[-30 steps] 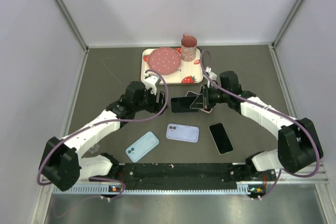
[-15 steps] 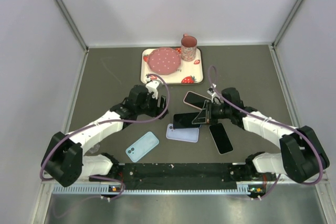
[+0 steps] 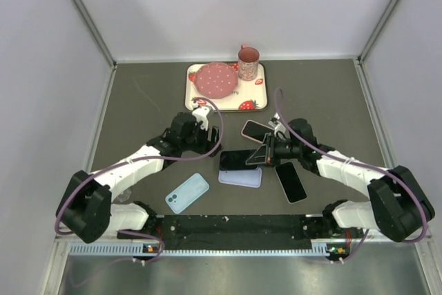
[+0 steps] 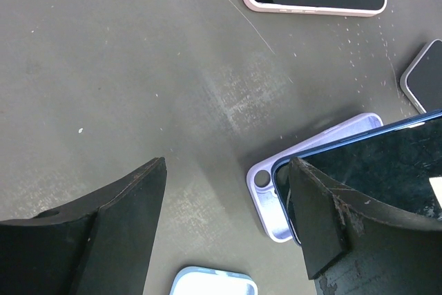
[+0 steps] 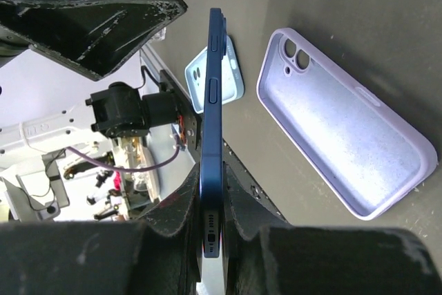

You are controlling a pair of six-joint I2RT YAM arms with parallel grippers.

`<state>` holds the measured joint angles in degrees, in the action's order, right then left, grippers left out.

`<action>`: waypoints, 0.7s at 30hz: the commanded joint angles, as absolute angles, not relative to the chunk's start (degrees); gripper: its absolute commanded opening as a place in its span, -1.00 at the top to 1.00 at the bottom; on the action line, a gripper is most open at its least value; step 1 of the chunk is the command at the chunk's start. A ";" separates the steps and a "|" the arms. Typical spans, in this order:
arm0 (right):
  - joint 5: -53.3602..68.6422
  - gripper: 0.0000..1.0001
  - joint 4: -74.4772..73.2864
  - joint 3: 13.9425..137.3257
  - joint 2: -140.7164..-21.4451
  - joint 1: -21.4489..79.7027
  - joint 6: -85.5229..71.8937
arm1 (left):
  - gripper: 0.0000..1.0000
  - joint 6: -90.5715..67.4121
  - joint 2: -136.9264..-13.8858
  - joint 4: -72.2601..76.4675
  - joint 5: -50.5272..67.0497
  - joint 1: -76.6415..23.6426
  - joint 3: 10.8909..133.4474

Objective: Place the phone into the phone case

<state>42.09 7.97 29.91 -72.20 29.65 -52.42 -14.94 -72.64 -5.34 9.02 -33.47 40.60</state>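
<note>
My right gripper (image 3: 262, 155) is shut on a dark blue phone (image 3: 236, 159) and holds it by its short end just above the empty lilac case (image 3: 241, 177), overlapping the case's far edge. In the right wrist view the phone (image 5: 215, 101) is edge-on between the fingers (image 5: 181, 206), with the lilac case (image 5: 345, 143) lying open side up beside it. My left gripper (image 3: 210, 133) is open and empty just left of the phone. In the left wrist view its right finger (image 4: 319, 220) is close to the phone (image 4: 376, 164) and the case (image 4: 264, 195).
A light blue case (image 3: 187, 193) lies at the near left. A pink-cased phone (image 3: 253, 130) lies behind my right gripper and a black phone (image 3: 291, 181) to the case's right. A strawberry tray (image 3: 250, 104) with a pink plate (image 3: 215, 79) and mug (image 3: 248, 62) is at the back.
My right gripper has carried the blue phone nearer, from beside the pink-cased phone to over the lilac case. My left gripper has shifted slightly and stays open.
</note>
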 commanded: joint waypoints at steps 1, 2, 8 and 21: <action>43.33 1.00 12.92 28.57 -71.54 30.32 -56.16 | -0.53 -15.47 -73.30 -2.20 8.35 -33.75 41.75; 43.33 1.00 12.48 28.30 -71.46 30.41 -56.34 | -0.53 -15.56 -73.39 -2.11 8.44 -33.75 41.84; 42.10 1.00 10.64 26.37 -70.84 31.20 -56.69 | -0.51 -15.99 -73.65 -1.85 9.14 -33.75 41.75; 40.34 1.00 19.76 22.41 -75.58 31.47 -57.21 | -0.50 -16.17 -72.33 -0.44 10.19 -33.66 39.20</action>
